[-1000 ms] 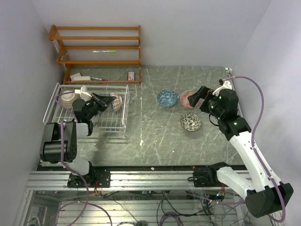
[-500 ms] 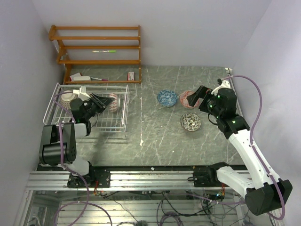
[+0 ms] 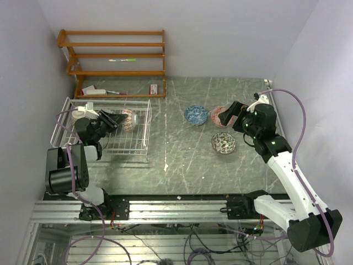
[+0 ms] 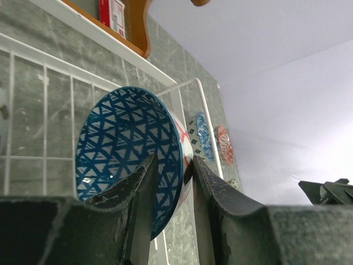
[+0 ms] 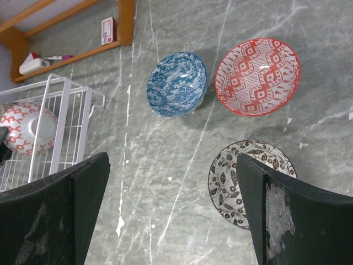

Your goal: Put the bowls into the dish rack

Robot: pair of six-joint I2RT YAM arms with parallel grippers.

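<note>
Top cam: left gripper [image 3: 116, 118] sits over the dish rack [image 3: 148, 132], with the blue-lattice bowl [image 3: 128, 119] at its tips, inside the rack walls. Right gripper [image 3: 230, 114] hangs just beside the red bowl [image 3: 218, 116].

L wrist: fingers [image 4: 140, 215] are opening around the bowl's rim, one inside, one outside. Bowl stands on edge over the wires, prob. to slot in upright & leave room.

R wrist: jaws wide apart, nothing held. Red bowl is ahead-right of the tips, blue floral bowl [image 5: 176, 84] ahead, b&w bowl [image 5: 251, 179] by the right finger. Looks set for the next pick.

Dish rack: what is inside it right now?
Inside the dish rack, a blue-lattice bowl stands on edge, being let go by the left gripper. A second bowl sits at the far-left corner, partly covered by the left arm.
</note>
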